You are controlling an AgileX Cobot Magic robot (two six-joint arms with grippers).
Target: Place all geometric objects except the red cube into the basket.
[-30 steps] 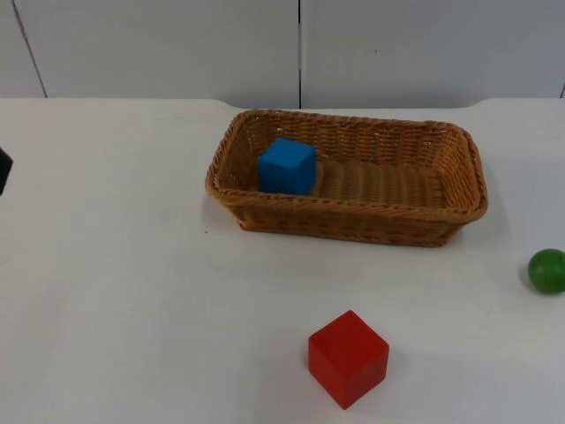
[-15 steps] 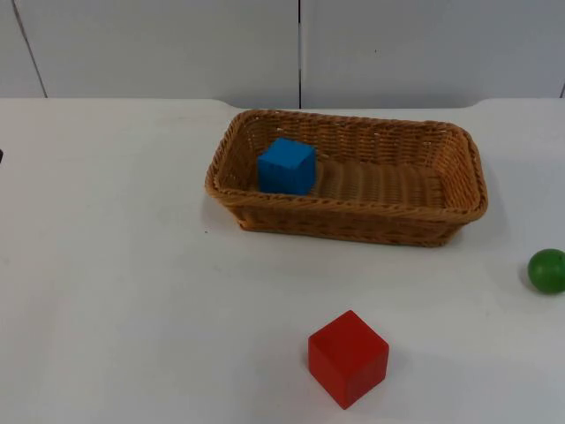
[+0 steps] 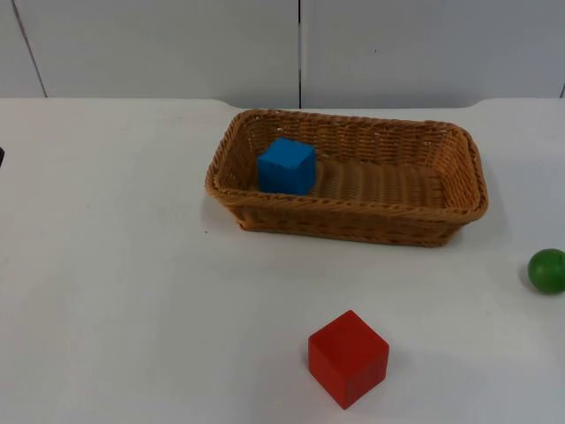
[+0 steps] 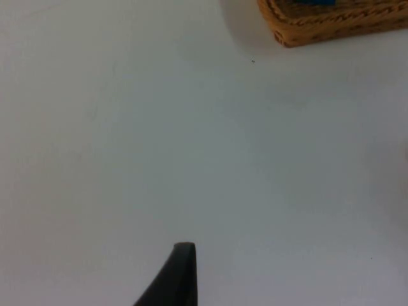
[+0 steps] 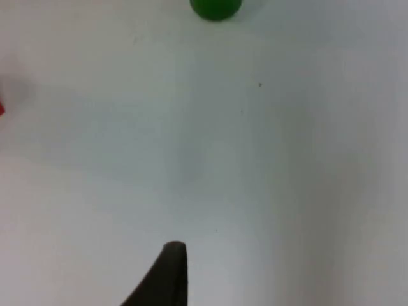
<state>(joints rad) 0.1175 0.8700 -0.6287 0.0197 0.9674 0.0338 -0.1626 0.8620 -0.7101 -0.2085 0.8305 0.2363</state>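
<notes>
Top view shows a wicker basket [image 3: 346,177] on the white table [image 3: 115,265], set toward the grey wall [image 3: 177,44]. A blue cube [image 3: 286,165] sits inside it at its left end, against the near wall. A red cube [image 3: 348,357] stands on the table well in front of the basket, apart from it and turned so one corner points forward. A green ball [image 3: 547,270] lies on the table at the right edge, off the basket's right end and well apart from both cubes. From the left wrist view, the left gripper [image 4: 182,274] hangs over bare table, with a corner of the basket [image 4: 331,22] ahead of it and a sliver of the blue cube [image 4: 312,2] above the rim; one black fingertip is seen, so I cannot tell how its jaws stand. From the right wrist view, the right gripper [image 5: 167,274] hangs over bare table with the ball [image 5: 215,7] ahead of it, well apart; again one fingertip is seen, and I cannot tell the state of its jaws.
</notes>
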